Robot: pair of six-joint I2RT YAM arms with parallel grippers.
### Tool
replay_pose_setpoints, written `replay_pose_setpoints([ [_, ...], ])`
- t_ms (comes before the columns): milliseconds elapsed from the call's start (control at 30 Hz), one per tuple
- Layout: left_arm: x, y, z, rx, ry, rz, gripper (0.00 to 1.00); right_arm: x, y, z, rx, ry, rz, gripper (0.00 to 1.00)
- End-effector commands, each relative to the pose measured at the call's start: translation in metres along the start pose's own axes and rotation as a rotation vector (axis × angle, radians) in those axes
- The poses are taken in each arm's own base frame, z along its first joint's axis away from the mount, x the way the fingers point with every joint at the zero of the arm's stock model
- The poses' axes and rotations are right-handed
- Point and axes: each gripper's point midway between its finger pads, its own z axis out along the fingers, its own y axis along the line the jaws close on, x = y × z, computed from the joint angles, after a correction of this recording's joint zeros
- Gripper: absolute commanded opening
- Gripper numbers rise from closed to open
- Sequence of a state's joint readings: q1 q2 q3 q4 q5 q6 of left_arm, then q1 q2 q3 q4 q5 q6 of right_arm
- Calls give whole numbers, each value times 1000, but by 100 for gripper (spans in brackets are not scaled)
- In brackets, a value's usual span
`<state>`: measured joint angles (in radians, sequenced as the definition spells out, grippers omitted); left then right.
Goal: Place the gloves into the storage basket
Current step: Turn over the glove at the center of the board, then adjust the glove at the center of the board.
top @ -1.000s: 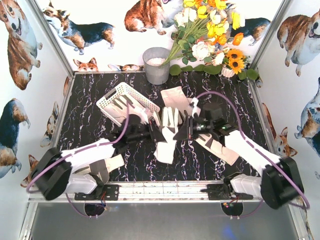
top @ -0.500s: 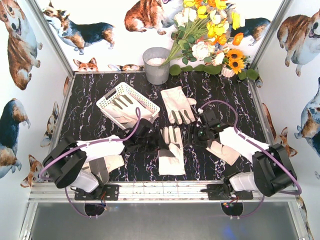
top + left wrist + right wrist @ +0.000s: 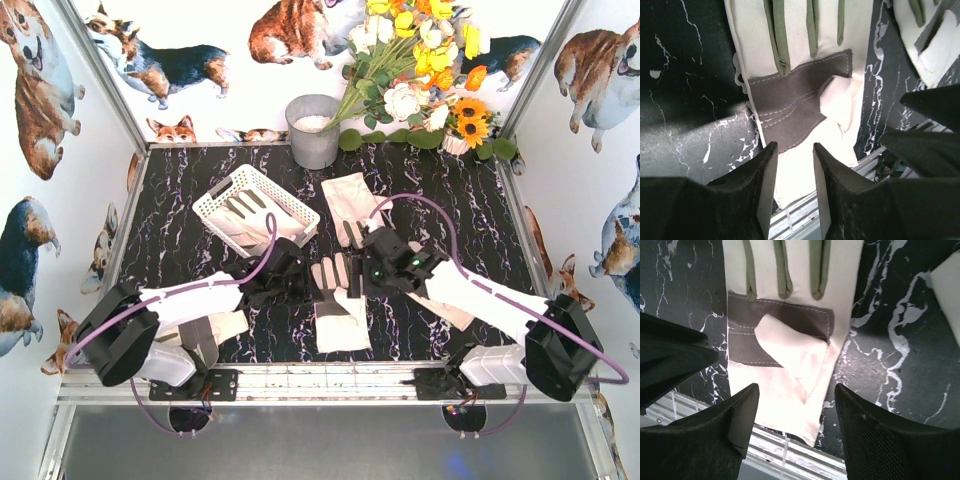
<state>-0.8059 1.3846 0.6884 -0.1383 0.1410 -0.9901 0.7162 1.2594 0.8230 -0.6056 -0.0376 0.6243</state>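
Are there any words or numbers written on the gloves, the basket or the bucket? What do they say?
None: no word, number or brand can be read in any view.
The glove shows only stitching.
The storage basket and the grey bucket look plain.
The walls show dog pictures, no writing.

Middle glove [image 3: 805,95], fingers cropped by both wrist views' top edge

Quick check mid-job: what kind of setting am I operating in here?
Probably a staged tabletop test cell: corgi-print walls enclose a black marble-pattern tabletop, with an aluminium rail at the near edge and a flower bouquet at the back.
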Motion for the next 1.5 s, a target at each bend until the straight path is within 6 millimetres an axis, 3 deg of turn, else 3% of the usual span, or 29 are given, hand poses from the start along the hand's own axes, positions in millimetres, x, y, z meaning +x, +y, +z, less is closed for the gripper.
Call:
replay_pose_setpoints([
  [0, -4, -11, 11, 23, 10, 69, 27, -26, 20, 6, 39, -110, 46, 63],
  [400, -1, -14, 41, 91, 28, 113, 17, -36, 33, 31, 94, -109, -6, 63],
  [567, 3, -3, 51, 77, 50, 134, 13, -46, 32, 43, 134, -140, -40, 69],
  [800, 5, 14, 51, 8, 62, 95, 9, -49, 17, 60, 250, -121, -97, 73],
  [1133, 5, 25, 47, -42, 52, 64, 9, -32, -16, 42, 380, -69, -152, 76],
  [1267, 5, 27, 48, -47, 56, 56, 9, -23, -23, 29, 380, -57, -144, 75],
  [1467, 6, 29, 49, -51, 66, 50, 9, 0, -26, 25, 336, -10, -100, 75],
])
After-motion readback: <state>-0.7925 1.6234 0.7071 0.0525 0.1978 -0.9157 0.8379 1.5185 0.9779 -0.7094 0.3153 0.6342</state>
